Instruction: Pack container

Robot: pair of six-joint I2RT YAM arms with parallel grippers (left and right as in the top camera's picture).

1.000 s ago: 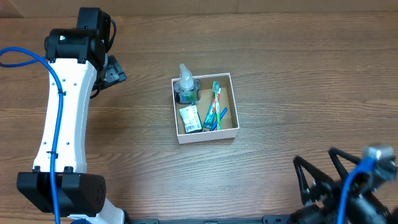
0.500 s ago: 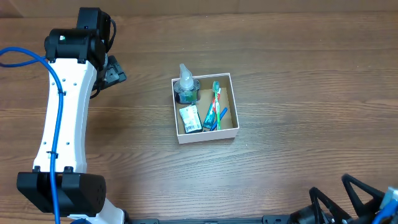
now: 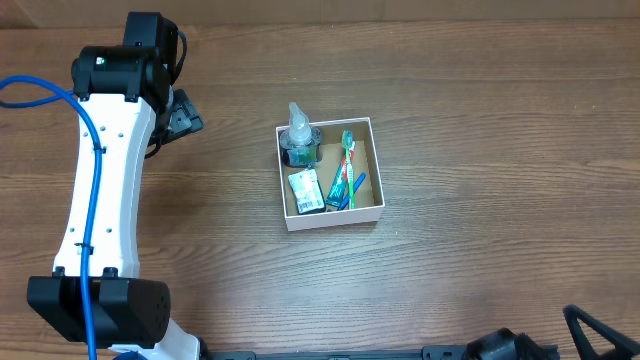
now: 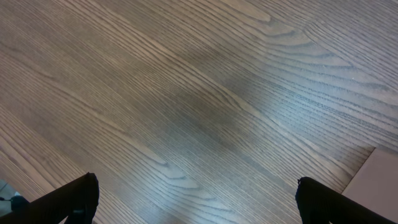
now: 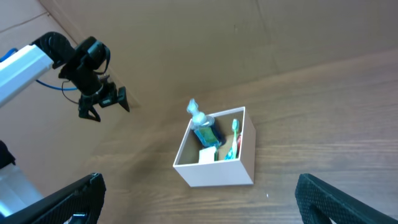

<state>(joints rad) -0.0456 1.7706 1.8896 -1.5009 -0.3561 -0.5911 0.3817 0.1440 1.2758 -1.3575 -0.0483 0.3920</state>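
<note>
Right gripper cropped overhead; packet in container possibly toothpaste.

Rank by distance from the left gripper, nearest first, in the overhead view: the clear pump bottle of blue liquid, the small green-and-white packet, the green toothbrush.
From the left gripper:
1. Clear pump bottle, far left corner of the white cardboard container.
2. Green-and-white packet, near left corner.
3. Green toothbrush, right half.

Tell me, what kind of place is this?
Probably a robotics test bench, not a home: a white robot arm reaches over a wooden table, cardboard stands behind it, and a box holds a toothbrush and a bottle.
</note>
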